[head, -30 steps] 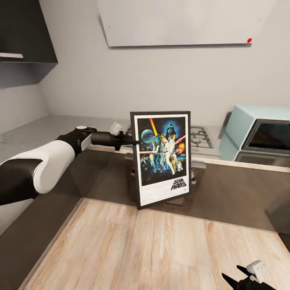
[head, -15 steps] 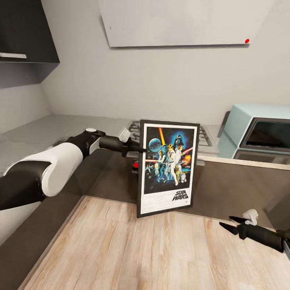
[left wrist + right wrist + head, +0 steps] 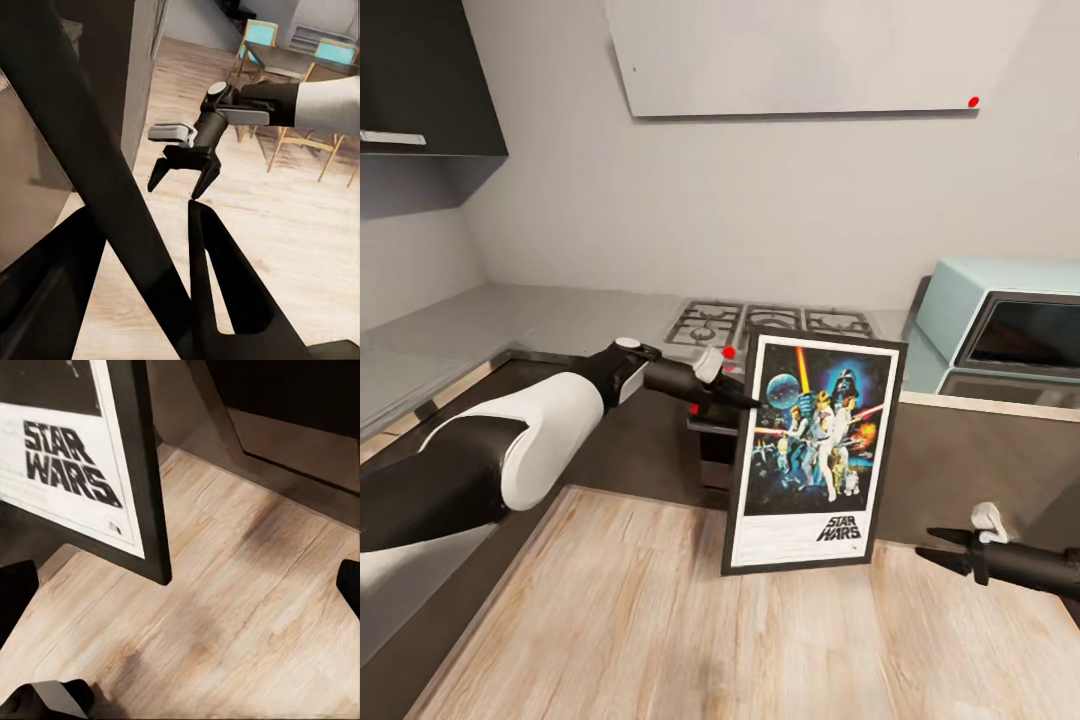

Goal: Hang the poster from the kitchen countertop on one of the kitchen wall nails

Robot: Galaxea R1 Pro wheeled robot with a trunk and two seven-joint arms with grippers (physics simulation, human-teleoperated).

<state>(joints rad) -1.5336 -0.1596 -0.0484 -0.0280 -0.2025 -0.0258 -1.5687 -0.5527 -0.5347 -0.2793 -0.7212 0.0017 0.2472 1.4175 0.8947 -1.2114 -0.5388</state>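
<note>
Centre frame, poster point(image 3: 815, 455) hangs upright, long axis vertical, off the countertop point(image 3: 510, 320), pinched at its left edge by left gripper point(image 3: 748, 402). Right gripper point(image 3: 940, 547) sits lower right, jaws apart, empty, beside its bottom corner.

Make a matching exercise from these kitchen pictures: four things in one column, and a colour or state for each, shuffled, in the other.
Things:
1. poster
2. right gripper
3. toaster oven
4. gas hob

Colour or state:
A. pale turquoise, standing on the countertop
B. open, holding nothing, beside the frame
C. held upright by its edge in the left gripper
D. steel, set into the worktop behind the frame

Pairs: 1-C, 2-B, 3-A, 4-D
</note>
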